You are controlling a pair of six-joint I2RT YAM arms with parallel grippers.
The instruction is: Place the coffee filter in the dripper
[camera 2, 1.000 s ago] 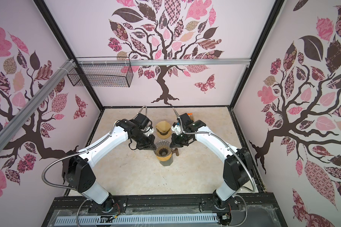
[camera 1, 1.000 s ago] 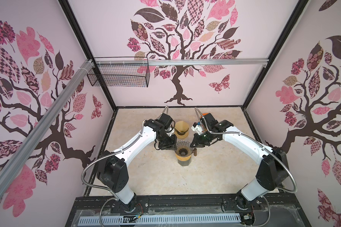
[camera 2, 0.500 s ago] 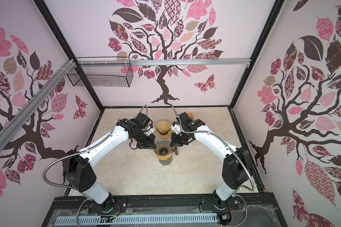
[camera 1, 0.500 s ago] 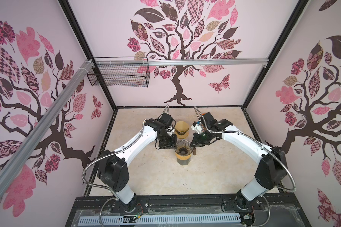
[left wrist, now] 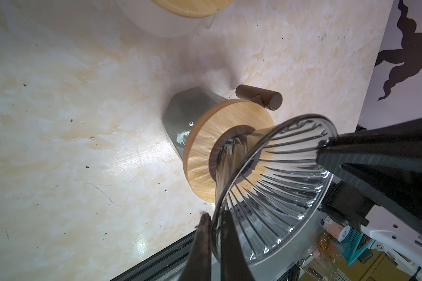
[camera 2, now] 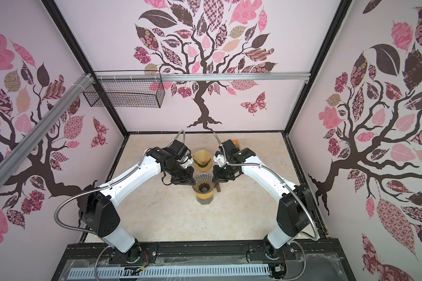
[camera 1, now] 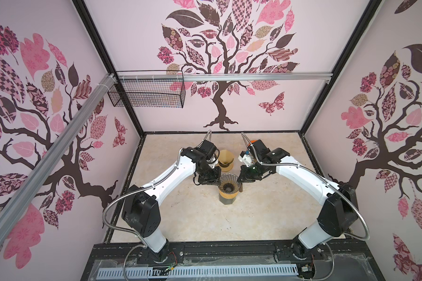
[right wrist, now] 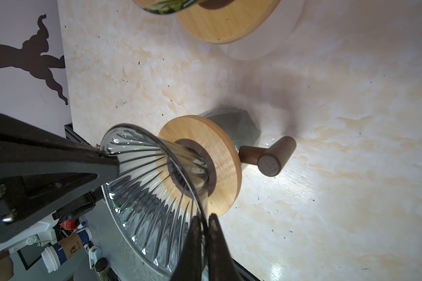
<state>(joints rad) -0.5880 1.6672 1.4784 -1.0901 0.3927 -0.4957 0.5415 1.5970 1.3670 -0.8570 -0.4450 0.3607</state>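
Left gripper (camera 1: pixel 217 178): closed on the dripper (camera 1: pixel 228 183) rim, on the rim's left side in both top views. The left wrist view shows it best. One finger (left wrist: pixel 201 243) is outside the glass and the other inside, with the rim pinched between them at lower centre of frame.

Right gripper (camera 1: pixel 239 178): same on the opposite side, jaws clamped on the rim's right edge. In the right wrist view the fingers (right wrist: pixel 217 243) straddle the glass wall at bottom centre, with only a thin gap between them where the rim sits.

Each wrist view also catches the opposing gripper as a black wedge touching the far rim. It's at the right edge of the left wrist frame and the left edge of the right wrist frame.

Dripper: clear ribbed glass cone, mouth up, seated in a wood ring (left wrist: pixel 205 146) on top of a grey faceted cup (left wrist: pixel 185 112). A brown handle (left wrist: pixel 261 96) sticks out from the ring toward the right in the top views. The cup stands on the table (camera 1: pixel 180 219), roughly centre frame.

Filter (camera 1: pixel 225 158): tan paper cone, just above the dripper in the top frames, between the two wrists. It's near the dripper but apart from it. Neither gripper touches it. Not in the dripper yet.

Wood disc (right wrist: pixel 224 22) on a white base at the top edge of both wrist frames. Can't tell whether the filter sits on it.
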